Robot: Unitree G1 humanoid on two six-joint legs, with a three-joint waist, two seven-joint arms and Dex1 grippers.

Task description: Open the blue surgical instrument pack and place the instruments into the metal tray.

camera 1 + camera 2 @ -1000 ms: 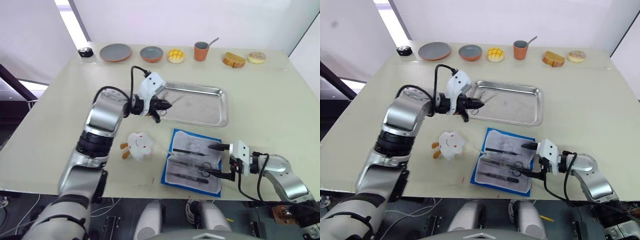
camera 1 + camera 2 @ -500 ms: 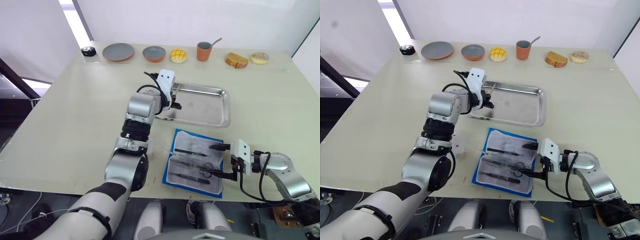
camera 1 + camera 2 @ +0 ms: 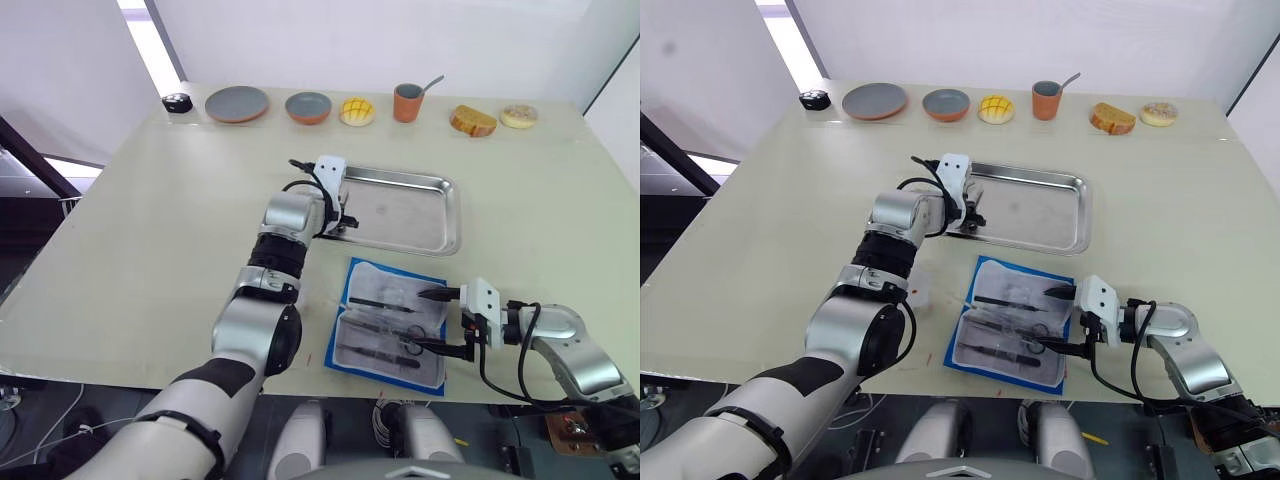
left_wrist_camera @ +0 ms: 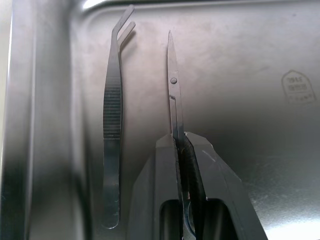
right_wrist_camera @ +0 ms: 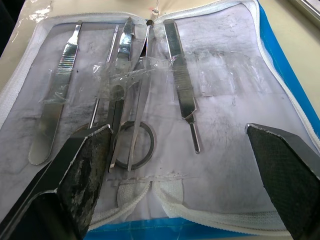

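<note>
The blue surgical instrument pack [image 3: 385, 322] lies open near the table's front edge, pale lining up. Several instruments stay tucked in it, among them ring-handled scissors [image 5: 135, 145] and a flat scalpel handle [image 5: 177, 85]. My right gripper [image 3: 425, 320] is open at the pack's right edge, one finger on each side of the pockets. The metal tray [image 3: 410, 215] sits just behind the pack. My left gripper [image 3: 345, 218] is low over the tray's left end, shut on slim scissors [image 4: 173, 95]. Bent-tip tweezers [image 4: 112, 130] lie on the tray floor beside them.
Along the back edge stand a small black item [image 3: 177, 101], two grey plates [image 3: 237, 103], a yellow bun [image 3: 355, 111], an orange cup with a spoon [image 3: 405, 102], bread [image 3: 470, 120] and a doughnut [image 3: 518, 116]. A white toy [image 3: 918, 290] peeks from behind my left arm.
My left arm swung right, carrying the scissors from the tray's left rim to low over the tray floor, and now covers the white toy. The right gripper has stayed put.
</note>
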